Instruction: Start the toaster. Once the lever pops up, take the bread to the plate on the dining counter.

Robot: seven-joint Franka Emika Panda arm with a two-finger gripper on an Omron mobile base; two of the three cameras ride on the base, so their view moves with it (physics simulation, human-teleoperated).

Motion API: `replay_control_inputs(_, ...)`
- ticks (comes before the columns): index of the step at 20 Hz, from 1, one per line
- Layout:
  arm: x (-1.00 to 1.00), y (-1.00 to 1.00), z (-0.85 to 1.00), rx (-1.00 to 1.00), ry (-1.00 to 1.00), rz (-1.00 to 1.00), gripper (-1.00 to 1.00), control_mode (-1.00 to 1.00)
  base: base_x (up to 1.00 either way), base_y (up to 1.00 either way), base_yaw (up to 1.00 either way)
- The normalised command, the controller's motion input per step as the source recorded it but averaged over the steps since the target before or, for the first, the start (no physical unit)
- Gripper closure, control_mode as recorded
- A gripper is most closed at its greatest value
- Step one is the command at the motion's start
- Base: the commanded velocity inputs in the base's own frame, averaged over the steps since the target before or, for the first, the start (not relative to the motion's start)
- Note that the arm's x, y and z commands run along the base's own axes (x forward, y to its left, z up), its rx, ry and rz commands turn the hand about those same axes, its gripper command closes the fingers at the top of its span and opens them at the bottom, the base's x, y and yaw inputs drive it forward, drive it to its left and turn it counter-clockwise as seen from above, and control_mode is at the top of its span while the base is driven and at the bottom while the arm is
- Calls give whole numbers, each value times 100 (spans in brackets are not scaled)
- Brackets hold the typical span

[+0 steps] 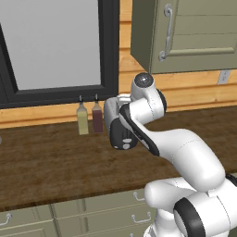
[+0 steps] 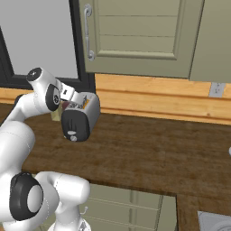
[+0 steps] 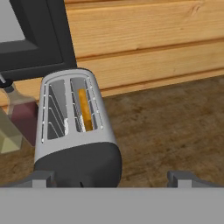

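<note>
Two dark fingertips [image 3: 43, 178] stand far apart at the bottom of my hand view, so the jaws are spread wide and hold nothing; the toaster's black end sits between them, and I cannot tell whether they touch it. The gripper [image 3: 111, 180] hangs just above and in front of the toaster [image 2: 81, 116], looking down along its top. The arm [image 1: 185, 152] is folded, elbow raised, wrist bent down toward the wall. The toaster stands on the dark wood counter [image 2: 149, 153] near the window frame [image 1: 109, 46]. The bread [image 3: 85, 109] sits sunk in the right-hand slot, its golden edge showing. I can make out the lever on the black end panel. Two slim bottles [image 1: 90, 118] stand just beside the toaster, against the wall.
</note>
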Motion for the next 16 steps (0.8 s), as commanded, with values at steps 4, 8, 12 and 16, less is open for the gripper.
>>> replay_control_inputs(4,0,0,0,0,0,0,-100,-100,0,0,0)
replay_control_inputs(8,0,0,0,0,0,0,-100,-100,0,0,0)
replay_control_inputs(12,0,0,0,0,0,0,-100,-100,0,0,0)
replay_control_inputs(16,0,0,0,0,0,0,-100,-100,0,0,0)
